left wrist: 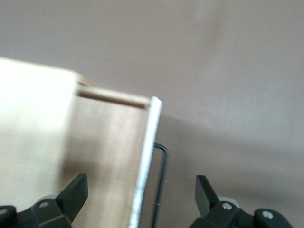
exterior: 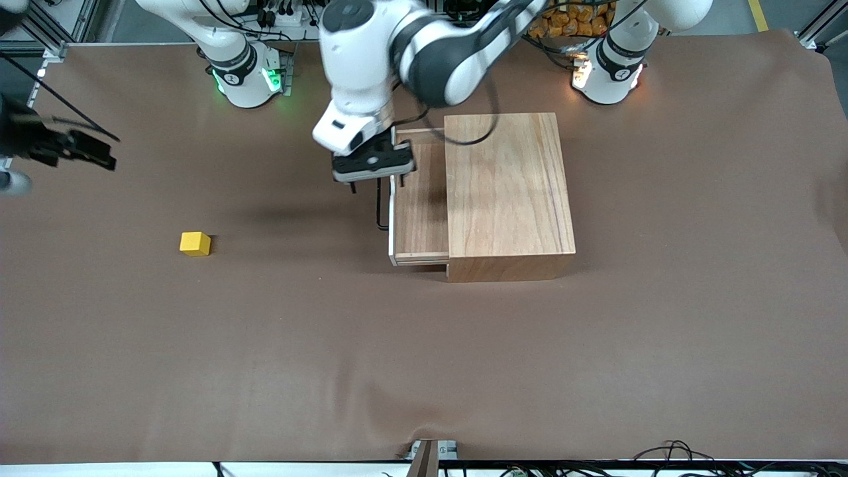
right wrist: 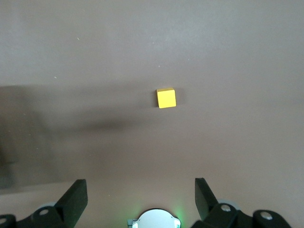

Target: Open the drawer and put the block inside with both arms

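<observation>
The drawer [exterior: 419, 199] is pulled partway out of the light-wood box [exterior: 507, 192], toward the right arm's end of the table. Its white front panel [exterior: 392, 222] and black bar handle [exterior: 379, 211] show. My left gripper [exterior: 377, 184] is open and hangs over the panel [left wrist: 146, 156] and handle [left wrist: 162, 178], one finger to each side, holding nothing; it shows in the left wrist view [left wrist: 141, 184]. The yellow block [exterior: 195, 243] lies on the brown table toward the right arm's end. My right gripper [exterior: 93, 151] is open, empty and raised high, with the block [right wrist: 166, 98] below it in its wrist view [right wrist: 140, 187].
A brown cloth [exterior: 424, 358] covers the table. The two arm bases [exterior: 248, 73] [exterior: 609, 69] stand along the edge farthest from the front camera. The right arm's base [right wrist: 153, 219] shows in the right wrist view. Cables lie off the table's near edge.
</observation>
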### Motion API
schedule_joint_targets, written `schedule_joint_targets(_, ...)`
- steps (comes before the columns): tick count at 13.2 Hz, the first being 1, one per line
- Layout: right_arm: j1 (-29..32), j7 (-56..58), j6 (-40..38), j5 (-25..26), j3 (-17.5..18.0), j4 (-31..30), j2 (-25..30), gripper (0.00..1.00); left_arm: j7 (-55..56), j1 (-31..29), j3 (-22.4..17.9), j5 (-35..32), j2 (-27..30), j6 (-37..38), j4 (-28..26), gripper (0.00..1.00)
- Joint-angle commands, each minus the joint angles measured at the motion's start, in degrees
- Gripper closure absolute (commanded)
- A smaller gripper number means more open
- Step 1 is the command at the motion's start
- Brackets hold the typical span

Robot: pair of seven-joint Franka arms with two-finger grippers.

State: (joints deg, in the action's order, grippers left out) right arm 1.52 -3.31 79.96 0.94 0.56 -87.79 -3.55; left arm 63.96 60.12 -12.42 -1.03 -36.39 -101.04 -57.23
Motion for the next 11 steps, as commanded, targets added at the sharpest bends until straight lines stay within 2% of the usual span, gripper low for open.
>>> schedule_joint_targets(1, 1.1, 1.0, 0.2, 1.2, 0.1, -2.5, -2.9, 0.00, -0.9, -5.4, 0.3, 0.0, 7.8, 6.4, -2.8, 0.00)
schedule_joint_targets(4, 2.8, 6.0, 7.8, 1.0, 0.1, -9.6, -5.9, 0.00, -6.8, -10.8, 0.3, -0.1, 12.4, 12.7, -2.9, 0.00)
schedule_joint_targets(8, 4.0, 10.1, 24.9, 0.6, 0.1, -23.5, -8.6, 0.00, -18.3, -18.7, 0.4, -1.1, 16.9, 19.5, -3.0, 0.00)
schedule_joint_targets(11, 6.0, 15.6, 36.5, 0.6, 0.1, -27.6, -14.3, 0.00, -28.1, -25.6, 0.6, -1.1, 19.0, 22.6, -3.2, 0.00)
